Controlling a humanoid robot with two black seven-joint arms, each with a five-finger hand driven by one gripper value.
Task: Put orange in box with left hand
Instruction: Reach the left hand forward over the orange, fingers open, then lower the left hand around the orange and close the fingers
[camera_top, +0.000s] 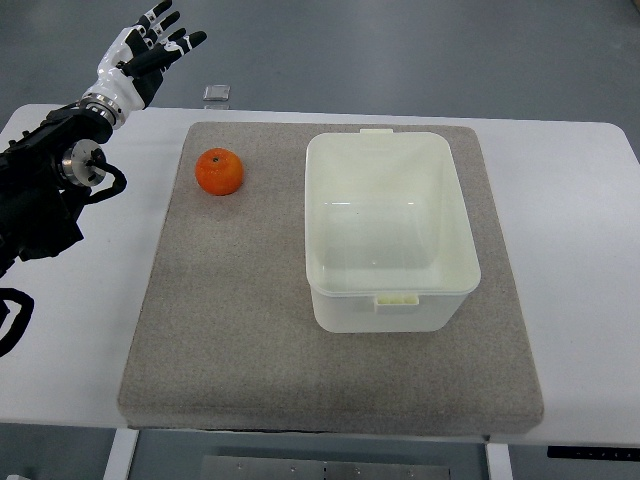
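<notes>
An orange rests on the grey felt mat, toward its far left corner. To its right stands a white plastic box, open on top with nothing inside. My left hand is raised at the picture's top left, beyond the table's far edge, its fingers spread and holding nothing. It sits up and to the left of the orange, well apart from it. The black left arm comes in from the left edge.
The mat lies on a white table. A small silvery square object sits at the table's far edge, just behind the mat.
</notes>
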